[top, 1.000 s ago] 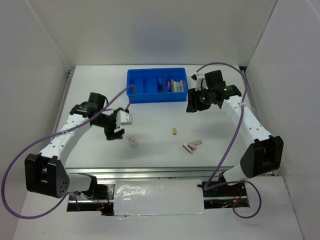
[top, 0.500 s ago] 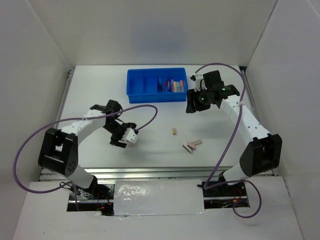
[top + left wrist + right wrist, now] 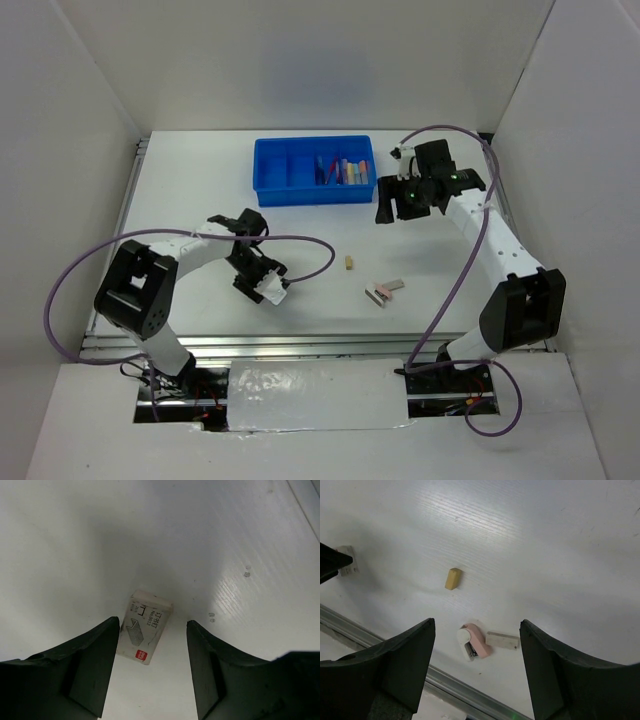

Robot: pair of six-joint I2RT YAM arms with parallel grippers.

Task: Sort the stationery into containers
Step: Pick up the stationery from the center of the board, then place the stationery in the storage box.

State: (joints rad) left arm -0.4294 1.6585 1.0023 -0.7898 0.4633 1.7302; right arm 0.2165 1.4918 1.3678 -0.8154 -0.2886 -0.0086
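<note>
Left gripper (image 3: 153, 628): mine, low in the lower-left of the top view. The fingers (image 3: 95, 665) are spread and straddle a small box without clamping it. A gap shows on the right side. On the left I cannot tell whether the pad touches.

Staple box (image 3: 146, 626): a small white carton lying flat on the table (image 3: 200, 180). It sits centre-frame in the left wrist view, slightly skewed to my fingers.

Blue tray (image 3: 270, 192): upper centre of the top view, well apart from the box. Pens and markers (image 3: 342, 170) lie in its right-hand compartments. The left-hand ones look bare, though I cannot be sure.

Tan piece (image 3: 453, 578): loose on the table, centre of the top view, by itself.

Pink-and-white piece (image 3: 472, 641): possibly a small stapler, lying just beside a white block (image 3: 502, 640), right of centre.

Right gripper (image 3: 477, 625): held high beside the tray's right end. The fingers are wide apart with nothing between them.

Step in hand: I judge this to be the pick-up of the staple box by the left arm. Four loose items remain outside the tray.

Next move: squaring the fingers to the box's narrow sides, then closing before any lift. A skewed pinch could spin the carton out.
</note>
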